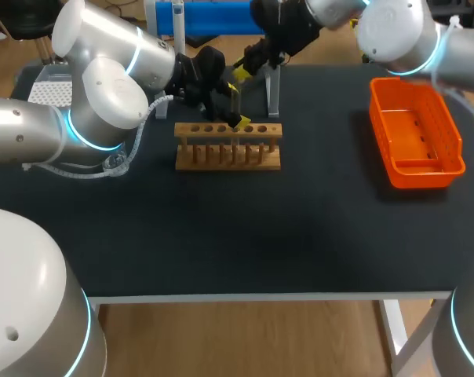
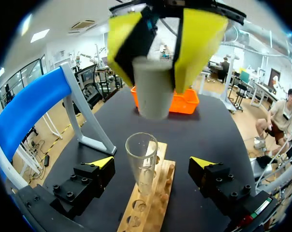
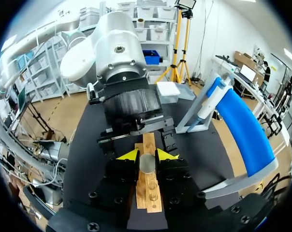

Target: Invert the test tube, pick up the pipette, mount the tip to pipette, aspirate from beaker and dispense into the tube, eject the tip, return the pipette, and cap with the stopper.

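**Test tube**: clear glass, upright, mouth uncapped, seated in the wooden rack at the back of the black surface. Plain only in the left wrist view; from the head view the hands crowd over it.

**Left hand**: spread wide, holding nothing. One yellow tip stands on each side of the tube, both apart from the glass.

**Right hand**: closed on the grey stopper, pads pressing two sides. Its own view looks straight down on the stopper's round end over the rack. The left wrist view alone shows a gap between the stopper and the tube mouth below.

**Pipette**: resting on the blue stand beside the rack, clearest in the right wrist view.

**Orange bin**: well apart from the rack, on the right arm's side.
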Motion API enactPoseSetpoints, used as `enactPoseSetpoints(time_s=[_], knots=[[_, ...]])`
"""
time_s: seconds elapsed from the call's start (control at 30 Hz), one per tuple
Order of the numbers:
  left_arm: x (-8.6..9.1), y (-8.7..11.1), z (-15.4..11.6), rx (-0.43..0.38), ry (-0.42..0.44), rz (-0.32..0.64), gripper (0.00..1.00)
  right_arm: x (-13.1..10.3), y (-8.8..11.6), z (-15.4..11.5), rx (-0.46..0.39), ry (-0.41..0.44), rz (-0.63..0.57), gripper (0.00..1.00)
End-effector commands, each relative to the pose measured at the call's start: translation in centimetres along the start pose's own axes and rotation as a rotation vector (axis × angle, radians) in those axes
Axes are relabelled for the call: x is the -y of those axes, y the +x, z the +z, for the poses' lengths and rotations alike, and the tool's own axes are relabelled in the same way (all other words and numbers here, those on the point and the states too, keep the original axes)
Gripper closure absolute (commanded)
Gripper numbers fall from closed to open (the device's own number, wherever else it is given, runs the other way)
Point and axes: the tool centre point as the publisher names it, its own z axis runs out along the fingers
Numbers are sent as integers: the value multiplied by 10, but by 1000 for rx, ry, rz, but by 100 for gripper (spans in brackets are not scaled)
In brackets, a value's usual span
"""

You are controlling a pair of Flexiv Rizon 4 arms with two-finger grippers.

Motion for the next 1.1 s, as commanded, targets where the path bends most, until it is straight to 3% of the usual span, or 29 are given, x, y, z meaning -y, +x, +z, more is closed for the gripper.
enactPoseSetpoints(time_s=[0.03, 1.1], knots=[[1, -1, -1, -3, -3, -1, 0, -6, -4, -2, -15, 61, -2, 100], [1, -1, -1, -3, -3, -1, 0, 16, 1, 23, -41, 88, 25, 100]])
